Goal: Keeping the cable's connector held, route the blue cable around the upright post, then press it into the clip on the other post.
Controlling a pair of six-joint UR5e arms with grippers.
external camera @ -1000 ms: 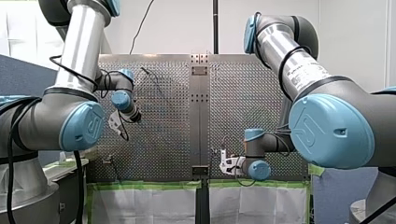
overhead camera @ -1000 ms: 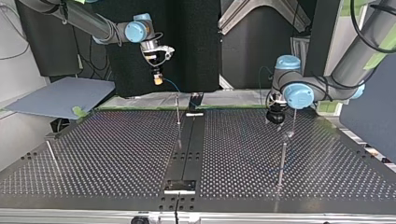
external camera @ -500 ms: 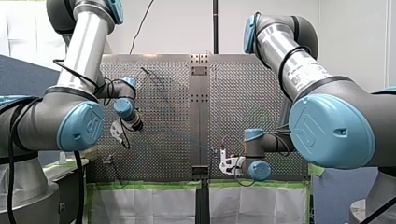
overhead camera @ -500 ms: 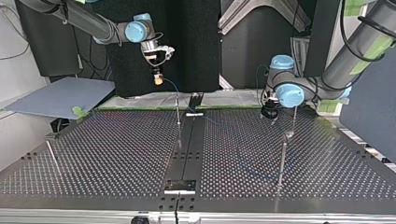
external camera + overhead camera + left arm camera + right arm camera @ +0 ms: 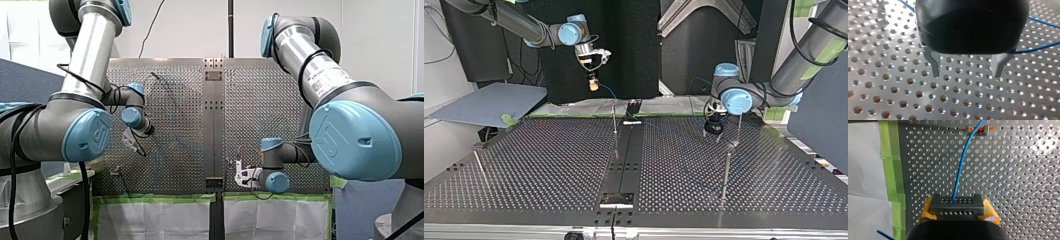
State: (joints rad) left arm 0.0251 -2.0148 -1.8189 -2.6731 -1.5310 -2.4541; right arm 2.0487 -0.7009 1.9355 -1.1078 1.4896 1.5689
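Left tool (image 5: 966,75) hangs empty, fingers apart, centre-right in the top view; blue cable (image 5: 1040,46) crosses beside it, not between them; our right tool (image 5: 958,211) clamps the connector (image 5: 957,205).

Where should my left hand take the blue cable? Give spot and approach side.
Probably the free span of blue cable beside the open left hand, away from the connector the right hand clamps. Come from above, fingers astride: it runs thin along the table.

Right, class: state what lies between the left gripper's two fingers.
Left wrist view: only bare perforated table there; the blue cable passes the left gripper outside its fingers.
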